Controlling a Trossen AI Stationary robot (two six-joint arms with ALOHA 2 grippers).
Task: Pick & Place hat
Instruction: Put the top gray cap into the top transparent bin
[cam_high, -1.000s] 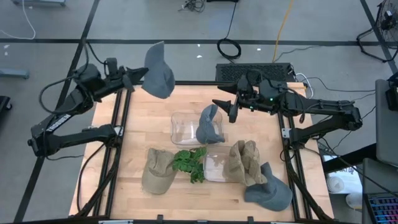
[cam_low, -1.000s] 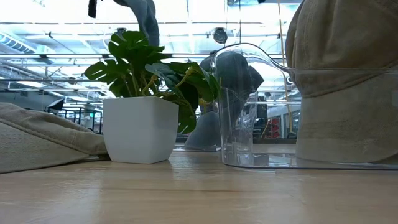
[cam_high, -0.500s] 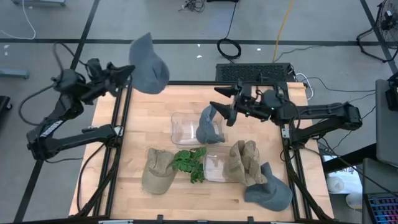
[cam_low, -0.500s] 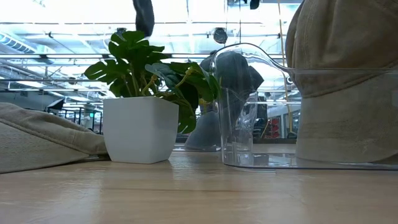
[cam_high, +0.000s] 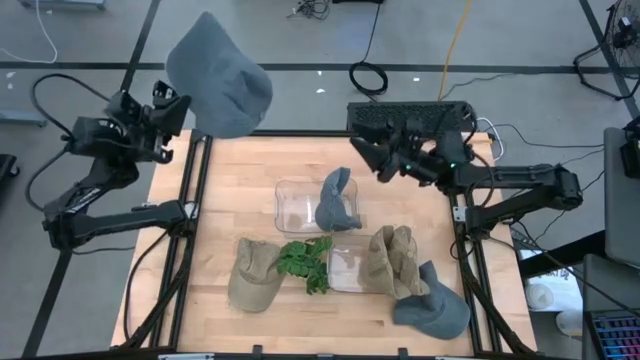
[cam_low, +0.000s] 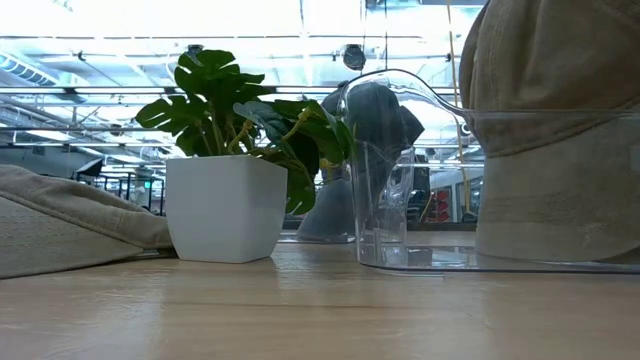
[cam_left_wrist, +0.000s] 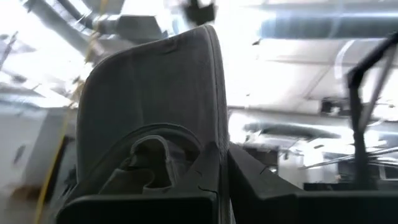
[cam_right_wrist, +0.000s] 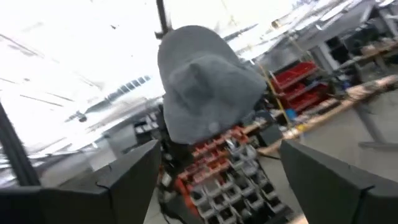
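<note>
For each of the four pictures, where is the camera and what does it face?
High: above the table, facing down; both arms show.
Low: at table height, facing the potted plant; no arm shows.
Left wrist: faces the grey hat in the left tool.
Right wrist: faces that hat past the open right tool.
Shared: high view shows it too.

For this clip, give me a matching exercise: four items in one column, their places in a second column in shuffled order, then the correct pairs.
Items:
1. grey hat in the left gripper
2. grey cap
3. potted plant
4. tan hat

Places:
A. between the beige cap and the near clear bin
B. in the far clear bin
C. held high past the table's far left corner
D. draped over the near clear bin

Pairs: 1-C, 2-B, 3-A, 4-D
</note>
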